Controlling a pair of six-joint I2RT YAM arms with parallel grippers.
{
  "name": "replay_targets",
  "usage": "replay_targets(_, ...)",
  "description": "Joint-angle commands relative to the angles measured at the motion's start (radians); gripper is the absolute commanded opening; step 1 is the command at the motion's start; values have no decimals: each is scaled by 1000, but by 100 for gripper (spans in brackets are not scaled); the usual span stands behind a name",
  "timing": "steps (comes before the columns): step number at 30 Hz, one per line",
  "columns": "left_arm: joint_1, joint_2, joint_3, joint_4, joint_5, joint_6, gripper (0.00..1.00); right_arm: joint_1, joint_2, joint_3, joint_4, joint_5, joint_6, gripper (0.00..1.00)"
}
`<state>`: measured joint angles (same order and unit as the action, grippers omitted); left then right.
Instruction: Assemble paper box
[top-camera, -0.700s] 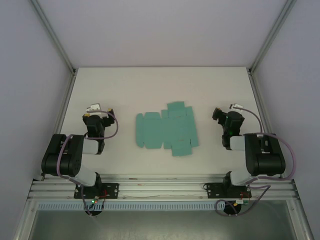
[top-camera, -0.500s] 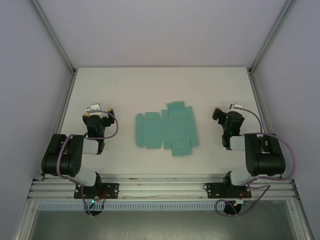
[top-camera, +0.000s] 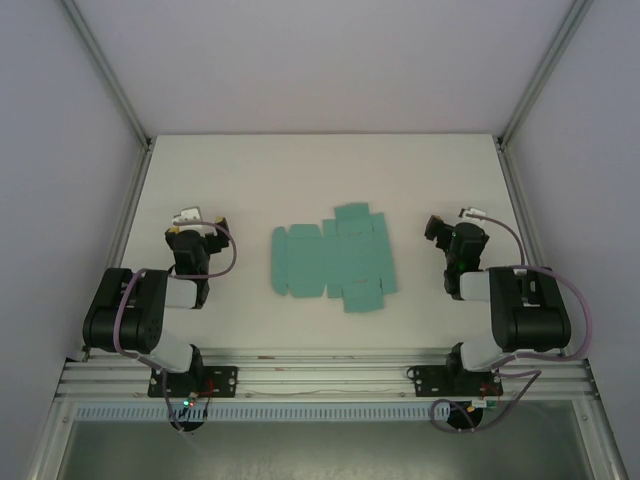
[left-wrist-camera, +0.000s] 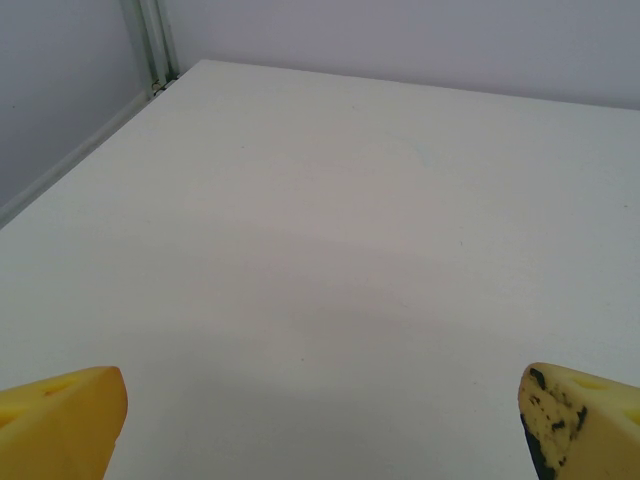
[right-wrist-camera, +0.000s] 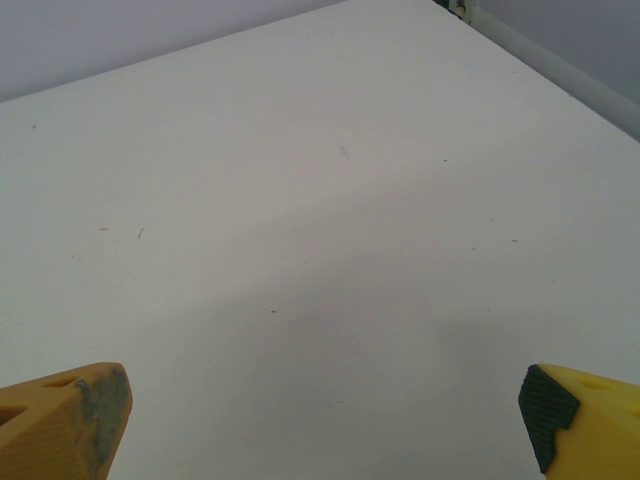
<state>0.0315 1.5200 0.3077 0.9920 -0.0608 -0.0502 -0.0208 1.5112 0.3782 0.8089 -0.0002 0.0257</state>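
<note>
Our left gripper (top-camera: 196, 228) stands with its fingers (left-wrist-camera: 62, 420) spread wide over the bare table (left-wrist-camera: 320, 200), holding nothing; the paper box (top-camera: 330, 260), a flat teal sheet, lies off to their right, its long axis running on toward the right gripper (top-camera: 447, 232); that one is also wide and empty, with the sheet to its left and, we judge, slightly nearer.

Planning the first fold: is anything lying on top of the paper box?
Nothing is on the paper box: its whole teal face shows, unfolded and flat on the white table. Whatever lies under the card is covered, so I cannot tell.
</note>
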Motion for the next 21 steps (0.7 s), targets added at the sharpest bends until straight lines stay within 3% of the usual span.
replay_targets(1,-7,-8,17,3,-12,21,100,0,-14,13,16,13,10,100)
replay_targets(5,-7,-14,17,13,-13,25,100,-1,-16,13,19,19,11,100)
replay_targets(8,-7,-100,69,-164,-12,20,100,0,-62,35,-50,43,19,100)
replay_targets(14,-7,-303,164,-539,-24,-130,100,8,-242,218,-513,49,99,100)
replay_targets(21,-76,-445,201,-789,158,-350,100,159,-389,330,-853,-95,242,99)
